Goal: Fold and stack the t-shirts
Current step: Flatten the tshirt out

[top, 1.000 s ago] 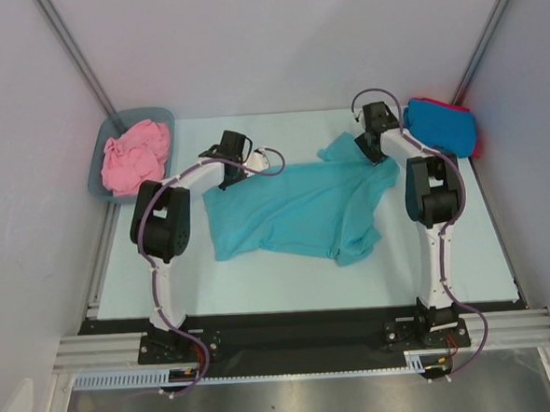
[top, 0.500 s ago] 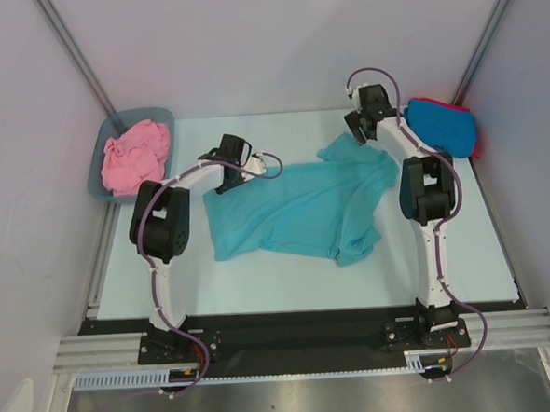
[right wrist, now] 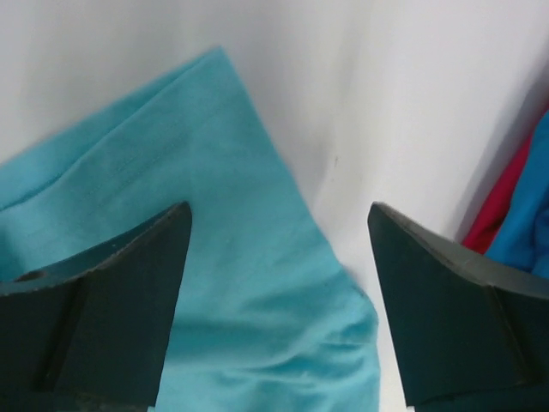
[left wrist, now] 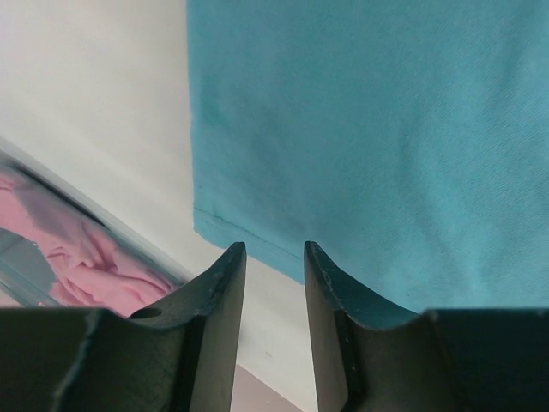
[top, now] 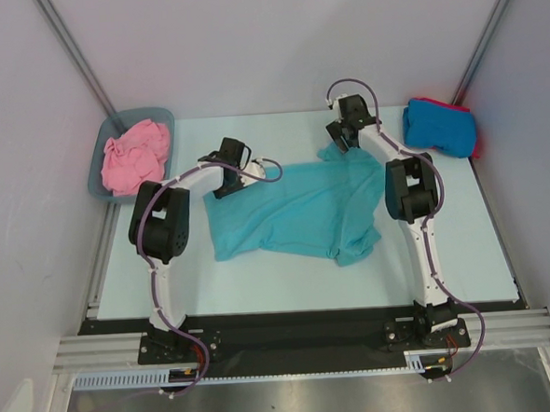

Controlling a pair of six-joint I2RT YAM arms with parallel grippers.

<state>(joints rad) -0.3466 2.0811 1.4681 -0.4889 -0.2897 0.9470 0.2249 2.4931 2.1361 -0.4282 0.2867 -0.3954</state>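
A teal t-shirt lies spread and rumpled in the middle of the table. My left gripper sits low at its back left corner. In the left wrist view the gripper is narrowly open and empty, with the teal hem just ahead. My right gripper hovers over the shirt's back sleeve. In the right wrist view it is wide open over the teal sleeve. A pink t-shirt lies crumpled in the tub. A folded bright blue t-shirt lies on a red one at the back right.
The grey-blue tub stands at the back left corner, and its blurred rim shows with the pink cloth in the left wrist view. The blue and red stack shows in the right wrist view. White walls enclose the table.
My right gripper has moved left, from beside the blue and red stack to over the teal sleeve. My left gripper has barely shifted, staying at the shirt's back left corner.
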